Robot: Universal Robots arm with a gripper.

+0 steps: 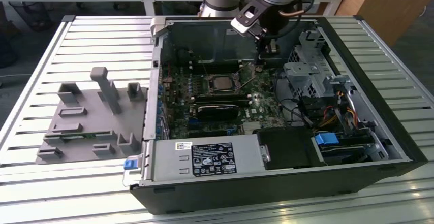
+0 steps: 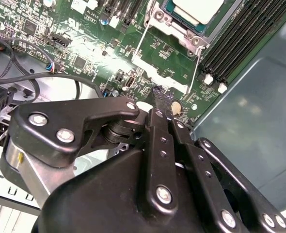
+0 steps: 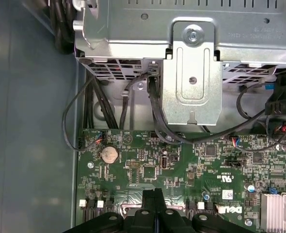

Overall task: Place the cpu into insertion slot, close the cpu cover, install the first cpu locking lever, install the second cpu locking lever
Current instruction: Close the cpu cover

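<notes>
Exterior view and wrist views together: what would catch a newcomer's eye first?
The open computer case on the slatted table stands out first, with the arm's pincer hanging inside it above the green circuit board. In the second wrist view the pale cpu lies seated on the board just beyond the shut pincer's tips. A grey fixture lies on the table at the exterior view's left of the case.

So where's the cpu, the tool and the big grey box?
cpu (image 2: 196, 7): second wrist view, silvery face.
tool (image 3: 152, 194): first wrist view, at its shut tips.
big grey box (image 1: 166, 165): exterior view, labelled top.
</notes>
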